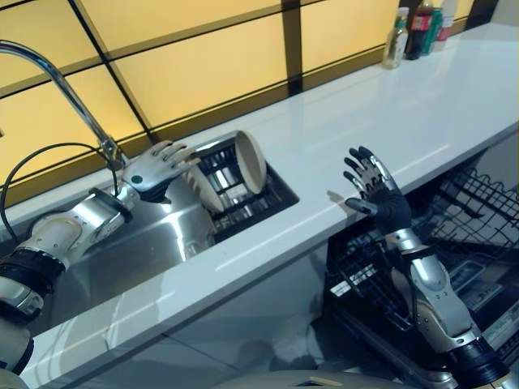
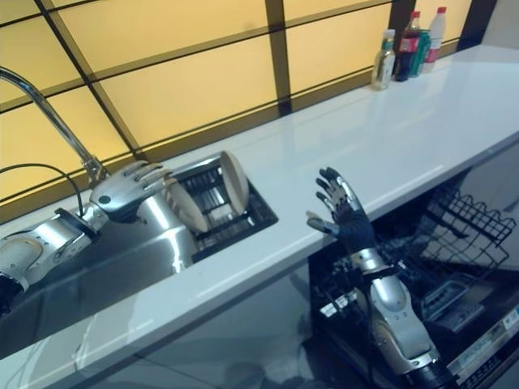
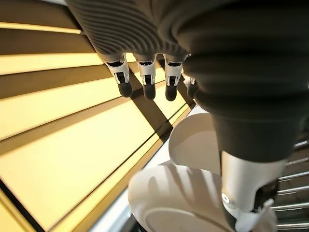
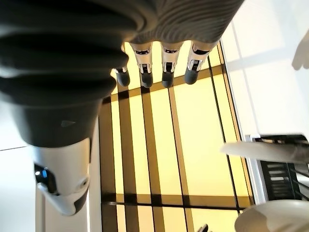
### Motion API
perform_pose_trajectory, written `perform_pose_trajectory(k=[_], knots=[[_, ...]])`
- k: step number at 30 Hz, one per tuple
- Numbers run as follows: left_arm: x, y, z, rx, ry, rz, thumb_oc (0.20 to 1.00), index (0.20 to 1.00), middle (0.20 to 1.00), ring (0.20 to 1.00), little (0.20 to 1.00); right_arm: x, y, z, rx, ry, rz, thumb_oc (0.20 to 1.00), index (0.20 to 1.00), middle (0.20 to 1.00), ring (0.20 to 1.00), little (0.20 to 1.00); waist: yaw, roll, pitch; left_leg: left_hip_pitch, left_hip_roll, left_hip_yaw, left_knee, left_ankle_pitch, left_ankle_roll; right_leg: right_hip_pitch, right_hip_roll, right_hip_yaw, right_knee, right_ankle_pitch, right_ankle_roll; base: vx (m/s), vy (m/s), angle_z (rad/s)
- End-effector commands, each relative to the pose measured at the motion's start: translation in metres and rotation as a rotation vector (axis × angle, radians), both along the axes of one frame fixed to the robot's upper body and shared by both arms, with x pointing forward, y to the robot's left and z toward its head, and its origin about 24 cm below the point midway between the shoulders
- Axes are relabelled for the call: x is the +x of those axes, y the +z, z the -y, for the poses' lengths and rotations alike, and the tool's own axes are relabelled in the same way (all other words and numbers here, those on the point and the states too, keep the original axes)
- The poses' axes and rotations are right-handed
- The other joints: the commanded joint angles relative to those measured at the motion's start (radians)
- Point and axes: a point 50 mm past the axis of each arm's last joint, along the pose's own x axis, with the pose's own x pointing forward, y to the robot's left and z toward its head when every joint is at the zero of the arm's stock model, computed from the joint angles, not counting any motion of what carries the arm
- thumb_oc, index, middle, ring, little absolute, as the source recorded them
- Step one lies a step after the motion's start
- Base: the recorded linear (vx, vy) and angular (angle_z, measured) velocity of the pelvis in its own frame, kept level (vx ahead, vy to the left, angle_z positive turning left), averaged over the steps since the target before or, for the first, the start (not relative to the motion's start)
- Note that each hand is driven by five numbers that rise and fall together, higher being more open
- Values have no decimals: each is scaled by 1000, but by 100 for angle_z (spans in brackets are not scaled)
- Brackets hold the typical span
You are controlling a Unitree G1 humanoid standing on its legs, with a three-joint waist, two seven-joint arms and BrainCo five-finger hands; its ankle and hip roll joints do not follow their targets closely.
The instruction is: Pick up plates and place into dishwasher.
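A: Where are the plates sitting?

B: Two plates are standing on edge in the rack (image 1: 243,198) inside the sink (image 1: 154,235). The near plate (image 1: 204,189) is leaning just beside the left hand (image 1: 158,168); the far plate (image 1: 250,160) is standing further along the rack, away from the tap (image 1: 65,85).

A: Is the left hand gripping anything?

B: No. It is hovering over the sink by the near plate, fingers spread and holding nothing. The left wrist view is showing both plates just past the thumb.

A: And the right hand (image 1: 375,188)?

B: It is waiting at the counter (image 1: 405,113) edge, away from the sink, above the open dishwasher (image 1: 454,235), fingers splayed and empty.

A: So how should the pick go?

B: I'd judge the near plate is the target. The fingers should be going behind its rim and the thumb in front, pinching near the top edge, then lifting straight up so it is not dragging on the rack wires or knocking the far plate.
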Motion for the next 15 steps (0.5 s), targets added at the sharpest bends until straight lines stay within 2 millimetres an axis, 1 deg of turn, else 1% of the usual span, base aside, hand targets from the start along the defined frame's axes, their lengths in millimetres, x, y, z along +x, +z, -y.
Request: perform_pose_trajectory(k=[1,4,8,15], knots=[[14,28,-10,49,58,164,1000,1000,1000,1000,1000,-3,17,0,25,18,97,1000,1000,1000,1000,1000,-1,-32,-12,13,-45,33,68,-161,48,-80,-40,-2,51,-15,122,59,-22,-1],[15,25,-18,69,111,176,1000,1000,1000,1000,1000,-3,18,1,16,15,90,1000,1000,1000,1000,1000,-3,-32,-7,10,-43,34,70,-160,49,-80,-38,-2,53,-20,119,42,-25,-2],[13,9,-25,86,160,135,1000,1000,1000,1000,1000,-2,20,1,15,2,97,1000,1000,1000,1000,1000,-3,-36,4,1,-39,32,73,-155,46,-86,-34,-3,56,-20,117,13,-30,-8],[9,-7,-34,86,197,119,1000,1000,1000,1000,1000,-4,18,5,-3,-14,84,1000,1000,1000,1000,1000,-13,-40,5,4,-34,42,75,-149,43,-84,-34,-8,58,-19,117,67,-26,-10]])
